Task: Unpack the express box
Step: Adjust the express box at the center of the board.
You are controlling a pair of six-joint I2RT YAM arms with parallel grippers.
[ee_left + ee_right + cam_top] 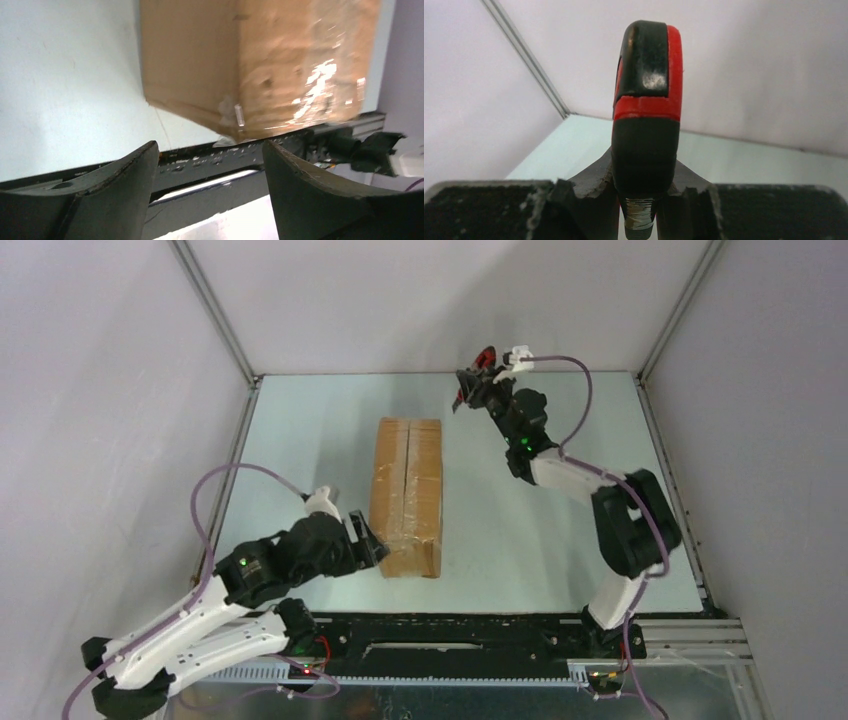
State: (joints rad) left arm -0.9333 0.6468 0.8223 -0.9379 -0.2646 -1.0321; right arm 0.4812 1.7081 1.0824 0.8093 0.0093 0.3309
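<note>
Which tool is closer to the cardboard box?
Left. The left tool sits open beside the box's near left corner. The right tool is off beyond its far right corner, clamped on a red-and-black handle.

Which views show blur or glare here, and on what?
Left wrist: the express box is blurred, with white glare on its taped end. Right wrist: the red-and-black handle is sharp, with one small highlight near its top. Top external: even light, with a faint sheen on the tape.
</note>
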